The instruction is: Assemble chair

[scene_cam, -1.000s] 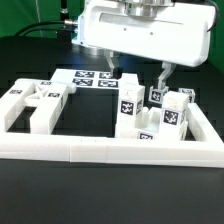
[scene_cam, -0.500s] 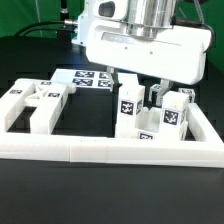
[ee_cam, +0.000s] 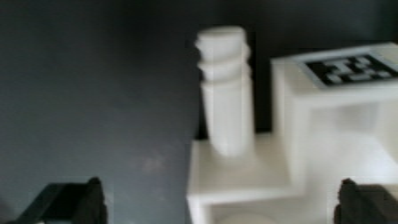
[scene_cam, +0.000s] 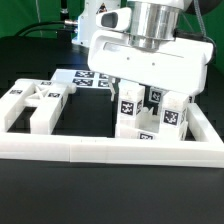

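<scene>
In the exterior view, the two-finger gripper [scene_cam: 146, 92] is hanging with jaws spread wide, holding nothing, over the white blocky plastic chair parts [scene_cam: 150, 118] clustered near the edge of the black table [scene_cam: 60, 190] at the exterior view's right. In the wrist view, its fingertips [ee_cam: 71, 200] are straddling a white stepped piece with an upright ribbed peg [ee_cam: 222, 90]. I judge it should be descending straight, keeping that peg centred before closing.

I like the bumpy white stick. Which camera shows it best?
The wrist view. The bumpy white stick stands upright in the middle, large, its ridged top clear. In the exterior view the open gripper hangs over that group of chair parts, and I cannot pick the stick out there.
</scene>
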{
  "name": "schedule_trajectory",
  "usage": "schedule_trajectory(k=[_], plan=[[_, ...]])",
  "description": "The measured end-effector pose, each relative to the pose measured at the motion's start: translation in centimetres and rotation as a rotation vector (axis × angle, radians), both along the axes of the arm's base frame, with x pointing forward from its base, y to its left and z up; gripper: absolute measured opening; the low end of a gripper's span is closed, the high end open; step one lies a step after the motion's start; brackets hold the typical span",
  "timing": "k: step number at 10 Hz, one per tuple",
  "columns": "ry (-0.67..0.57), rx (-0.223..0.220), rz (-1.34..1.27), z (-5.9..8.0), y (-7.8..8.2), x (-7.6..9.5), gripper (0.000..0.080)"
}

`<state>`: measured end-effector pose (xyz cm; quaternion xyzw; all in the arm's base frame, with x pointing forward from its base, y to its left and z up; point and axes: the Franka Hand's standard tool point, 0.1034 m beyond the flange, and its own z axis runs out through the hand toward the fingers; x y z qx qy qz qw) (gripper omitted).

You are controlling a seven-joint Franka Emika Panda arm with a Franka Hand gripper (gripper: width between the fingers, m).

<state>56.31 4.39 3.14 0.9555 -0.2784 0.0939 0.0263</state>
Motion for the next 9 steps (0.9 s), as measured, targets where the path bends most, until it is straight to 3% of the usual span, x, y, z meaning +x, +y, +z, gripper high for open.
schedule_trajectory(k=[3,9], plan=[[-0.014,-0.006,0.005,-0.3,-0.2,0.4,0.0649],[-0.019,-0.011,0.013,-1.4,-0.2,-1.0,0.0649]])
